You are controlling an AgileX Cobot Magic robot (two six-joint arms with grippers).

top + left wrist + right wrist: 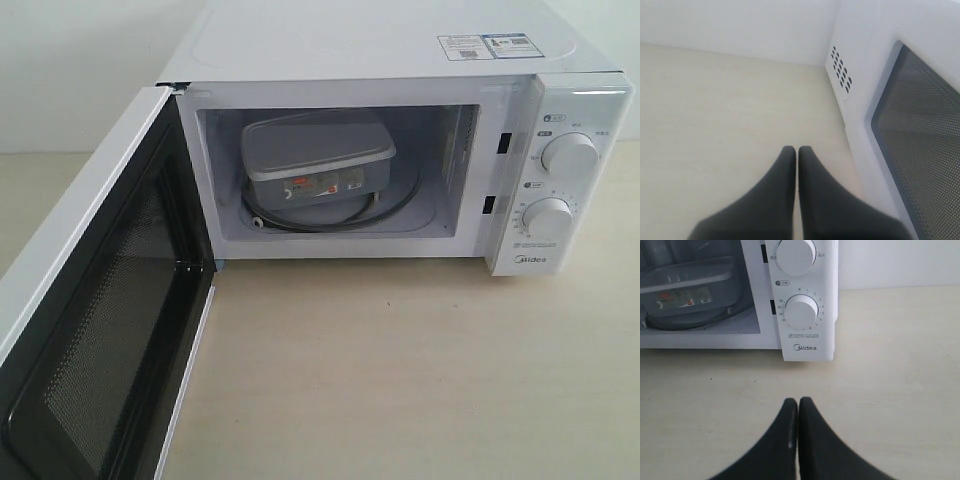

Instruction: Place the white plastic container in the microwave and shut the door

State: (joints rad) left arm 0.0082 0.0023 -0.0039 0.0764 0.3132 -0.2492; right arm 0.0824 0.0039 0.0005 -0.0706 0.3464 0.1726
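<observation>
Both arms' jaws are pressed together and empty, and a hard push on the open door [100,340] could slide the microwave [380,40].

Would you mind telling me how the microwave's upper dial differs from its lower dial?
The upper dial sits above the lower dial on the microwave's control panel, so the lower dial is the one nearer the Midea logo. The lower dial is ringed by a scale of printed numbers, while the upper dial has only a few labels around it. Both are round and white.
</observation>
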